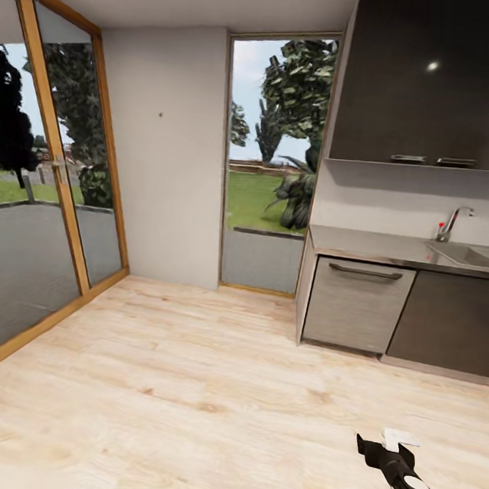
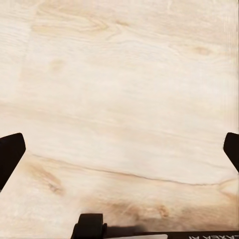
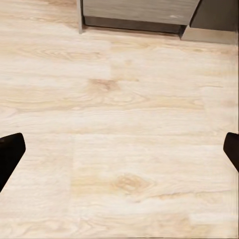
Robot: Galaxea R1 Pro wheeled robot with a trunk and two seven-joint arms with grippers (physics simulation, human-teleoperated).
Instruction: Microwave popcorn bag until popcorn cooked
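I face a corner of the kitchen. The grey metallic countertop [image 1: 376, 247] runs along the right wall under glossy black wall cabinets [image 1: 434, 83]. The popcorn bag, the microwave and the popcorn are out of view. My right gripper [image 1: 382, 443] hangs low over the wooden floor at the lower right, well short of the cabinets. In the right wrist view that gripper [image 3: 119, 149] is open, with its fingertips [image 3: 10, 154] wide apart over bare floor. My left gripper [image 2: 119, 149] is open too, above plain floorboards, and holds nothing.
A sink [image 1: 468, 255] with a faucet [image 1: 452, 222] is set in the worktop. Below it are a grey drawer front [image 1: 357, 305] and a dark cabinet door [image 1: 451, 323]. Glass sliding doors [image 1: 30, 257] line the left wall, and a tall window [image 1: 273, 166] stands ahead. Wide wooden floor [image 1: 189, 387] lies between.
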